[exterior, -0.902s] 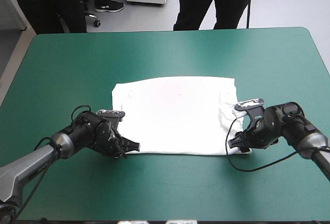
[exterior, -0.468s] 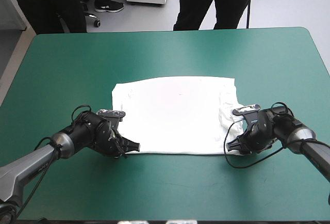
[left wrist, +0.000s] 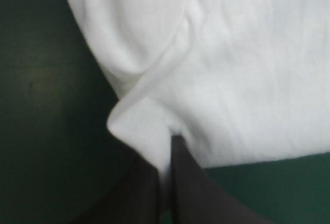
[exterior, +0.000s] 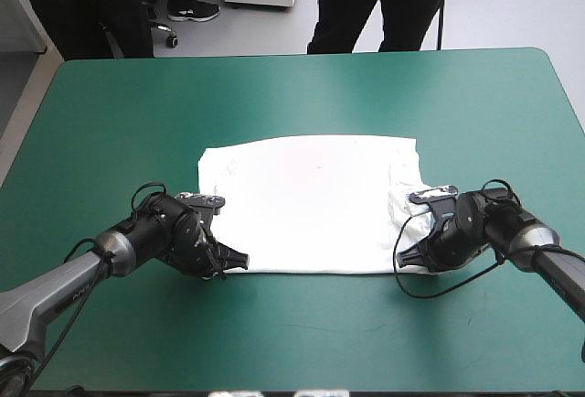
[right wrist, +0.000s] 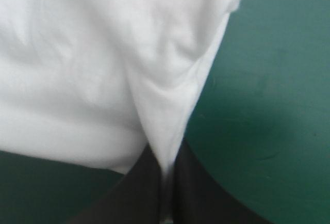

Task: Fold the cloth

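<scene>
teal-green cover lies smooth and flat over the whole table, with a pale floor beyond its far edge. the t-shirt is spread as a flat white rectangle at the middle of the table, a little rumpled along its right side. the left gripper sits low on the cover at the t-shirt's near left corner, its black fingers clenched on a pinched fold of the cloth. the right gripper sits low at the near right corner, likewise clamped on a raised tuck of the fabric.
</scene>
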You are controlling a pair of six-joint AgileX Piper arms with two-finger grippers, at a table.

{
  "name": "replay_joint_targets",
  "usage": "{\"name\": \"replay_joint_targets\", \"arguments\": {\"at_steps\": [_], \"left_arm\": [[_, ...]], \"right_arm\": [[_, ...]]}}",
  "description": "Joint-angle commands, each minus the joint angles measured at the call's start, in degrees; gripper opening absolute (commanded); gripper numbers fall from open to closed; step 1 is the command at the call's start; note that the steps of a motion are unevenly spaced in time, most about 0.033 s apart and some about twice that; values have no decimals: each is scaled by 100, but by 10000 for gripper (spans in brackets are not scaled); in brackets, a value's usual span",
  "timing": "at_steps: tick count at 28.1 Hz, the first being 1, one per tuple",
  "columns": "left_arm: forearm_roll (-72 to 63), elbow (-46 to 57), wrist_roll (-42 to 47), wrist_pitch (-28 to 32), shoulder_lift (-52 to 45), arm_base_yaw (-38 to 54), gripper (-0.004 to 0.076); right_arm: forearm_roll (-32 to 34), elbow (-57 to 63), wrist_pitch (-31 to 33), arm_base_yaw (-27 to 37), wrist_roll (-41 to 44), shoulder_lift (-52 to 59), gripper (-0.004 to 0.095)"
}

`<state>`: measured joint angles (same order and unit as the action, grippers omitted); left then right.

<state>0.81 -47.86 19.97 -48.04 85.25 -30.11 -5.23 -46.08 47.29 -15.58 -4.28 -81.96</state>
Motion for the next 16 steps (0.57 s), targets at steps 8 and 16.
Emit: {"name": "replay_joint_targets", "arguments": {"at_steps": [8,16], "left_arm": [[330,-660,-8,-53,-1015,-12,-18],[602,-1263,110,-311,-1558,-12,-18]], "right_arm": [[-95,-1379,1169,2,83,540,-17],[-116,-2172,1620,2,167,540,-17]]}}
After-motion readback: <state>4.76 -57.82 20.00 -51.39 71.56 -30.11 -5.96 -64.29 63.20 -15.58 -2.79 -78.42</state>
